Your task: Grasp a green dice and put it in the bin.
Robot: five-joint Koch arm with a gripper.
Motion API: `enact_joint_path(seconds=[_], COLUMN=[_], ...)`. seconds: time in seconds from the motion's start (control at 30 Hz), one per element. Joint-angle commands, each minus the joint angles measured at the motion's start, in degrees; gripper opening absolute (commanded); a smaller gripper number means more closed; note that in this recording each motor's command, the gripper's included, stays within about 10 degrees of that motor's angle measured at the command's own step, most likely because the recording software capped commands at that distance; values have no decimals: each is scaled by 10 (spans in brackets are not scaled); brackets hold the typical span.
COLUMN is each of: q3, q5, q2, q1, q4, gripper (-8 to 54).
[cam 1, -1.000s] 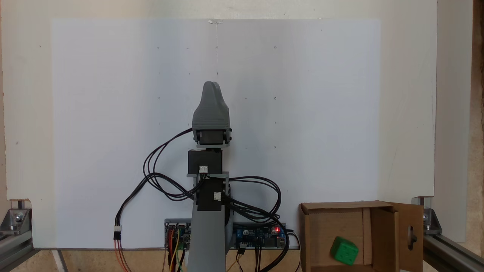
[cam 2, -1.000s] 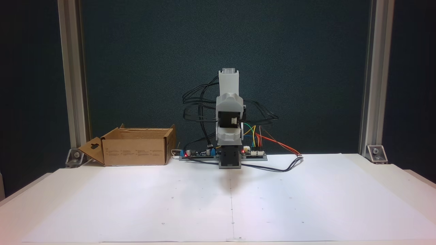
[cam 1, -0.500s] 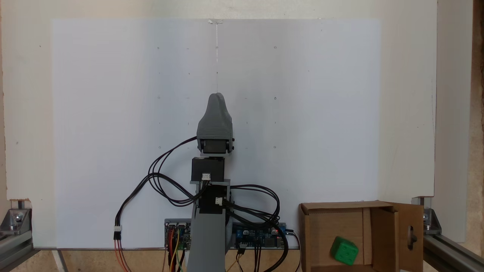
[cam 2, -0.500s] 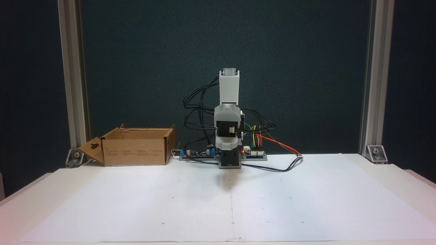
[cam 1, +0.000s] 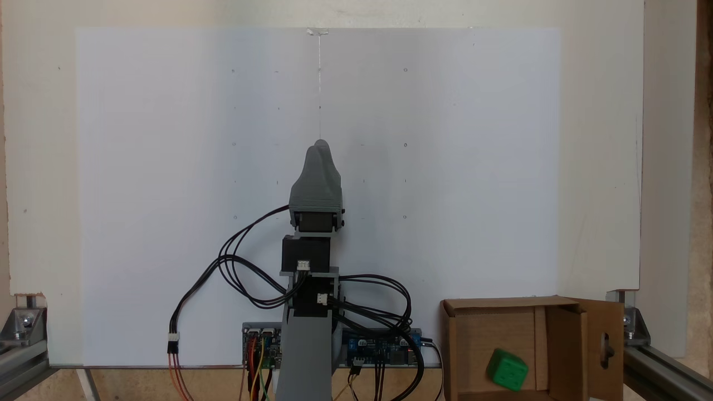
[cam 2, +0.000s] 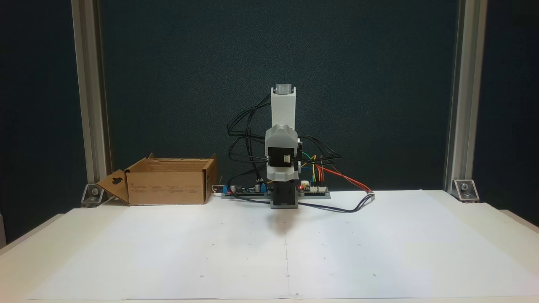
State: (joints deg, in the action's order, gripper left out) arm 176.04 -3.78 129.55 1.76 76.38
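Dice inside bin, task apparently complete. Pincer over desk, jaws partly open, empty. Risk: slack cables snagging during arm folding.

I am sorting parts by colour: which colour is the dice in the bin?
Bright green; the dice shows best in the fixed view from above.

the green dice, tilted on a corner, lies inside the open brown cardboard bin, toward its 5 o'clock corner.
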Motion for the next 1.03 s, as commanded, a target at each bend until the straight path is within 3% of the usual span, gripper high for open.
enact_joint_path(seconds=[0.0,1.0], q3=[28,32], q5=[21,19], q2=[62,59], q1=[4,5], q4=[37,25], gripper=[440,446])
